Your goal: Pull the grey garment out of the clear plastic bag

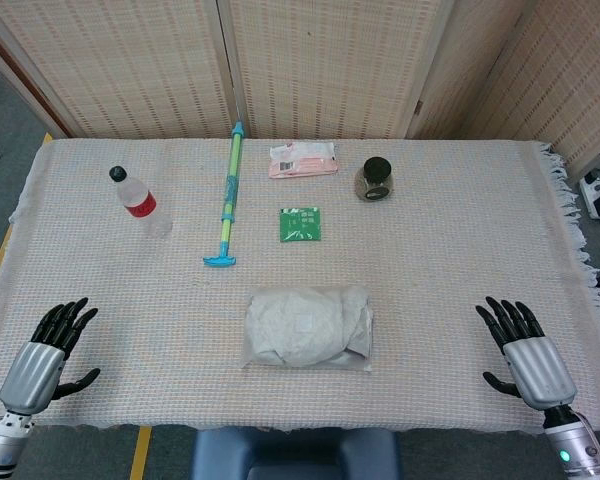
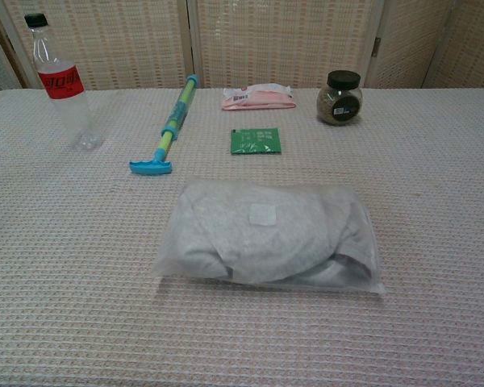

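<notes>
**Both hands released, bag untouched at the near centre**

Only my head view shows the hands: the left hand (image 1: 42,358) hovers over the near left of the table (image 1: 460,250), the right hand (image 1: 528,358) over the near right, both with fingers spread and holding nothing. The chest view shows neither hand, but it gives me a closer look at the clear plastic bag (image 2: 270,236) with the grey garment (image 2: 250,242) folded inside and a small white label on top.

Farther back I see a water bottle (image 1: 140,201) at the far left, a blue and green stick tool (image 1: 227,195), a pink packet (image 1: 303,160), a small green card (image 1: 300,224) and a dark-lidded jar (image 1: 375,180). Nothing lies between my hands and the bag.

The bag sits midway between the two hands, well apart from the fingers (image 1: 68,318) of either.
</notes>
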